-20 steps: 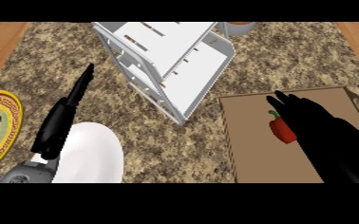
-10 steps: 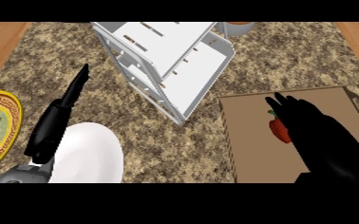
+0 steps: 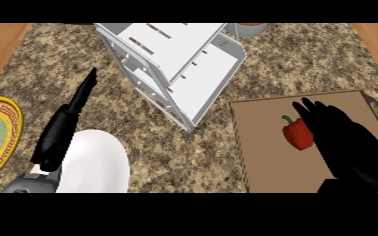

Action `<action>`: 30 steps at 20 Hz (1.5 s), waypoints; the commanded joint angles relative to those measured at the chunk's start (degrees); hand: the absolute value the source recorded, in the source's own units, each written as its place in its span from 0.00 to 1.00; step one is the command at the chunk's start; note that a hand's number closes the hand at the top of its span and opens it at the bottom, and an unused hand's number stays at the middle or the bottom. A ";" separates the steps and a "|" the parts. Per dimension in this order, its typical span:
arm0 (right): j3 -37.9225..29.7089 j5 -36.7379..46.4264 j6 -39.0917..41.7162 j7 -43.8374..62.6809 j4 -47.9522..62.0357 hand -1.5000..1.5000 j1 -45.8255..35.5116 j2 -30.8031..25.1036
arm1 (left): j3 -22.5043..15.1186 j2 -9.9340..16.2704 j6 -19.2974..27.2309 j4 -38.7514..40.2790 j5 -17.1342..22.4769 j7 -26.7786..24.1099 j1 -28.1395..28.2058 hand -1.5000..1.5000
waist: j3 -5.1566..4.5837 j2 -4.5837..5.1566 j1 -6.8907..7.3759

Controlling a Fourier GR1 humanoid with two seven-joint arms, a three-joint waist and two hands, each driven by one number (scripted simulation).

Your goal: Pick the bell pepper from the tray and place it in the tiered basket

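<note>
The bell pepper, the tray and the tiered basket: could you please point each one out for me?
bell pepper (image 3: pixel 297 134), head view, on its red body.
tray (image 3: pixel 266 150), head view, on its bare brown surface left of the pepper.
tiered basket (image 3: pixel 181 45), head view, on its upper white shelf.

Kitchen, by the look of it: speckled granite-style counter w/ wood edging at the sides, a white tiered basket, a brown tray w/ a red bell pepper, plus a patterned plate at left edge.

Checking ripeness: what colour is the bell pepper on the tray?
Red with a green stem, seen in the head view: bell pepper.
</note>
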 commanded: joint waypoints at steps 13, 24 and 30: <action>-10.85 10.80 3.65 -11.04 8.74 0.00 3.17 9.06 | 4.75 -2.51 -5.41 -1.55 -2.96 2.98 -1.20 0.50 | 0.00 0.05 0.24; -11.06 20.80 1.01 -15.40 13.04 0.00 4.33 17.76 | 6.35 -5.51 -7.09 -2.40 -5.35 0.84 1.00 0.50 | 0.00 0.03 0.22; -16.32 22.51 0.90 -23.34 18.73 0.00 6.15 17.36 | 8.89 -5.45 -9.78 0.19 -5.70 -1.24 0.33 0.50 | 0.00 0.03 0.10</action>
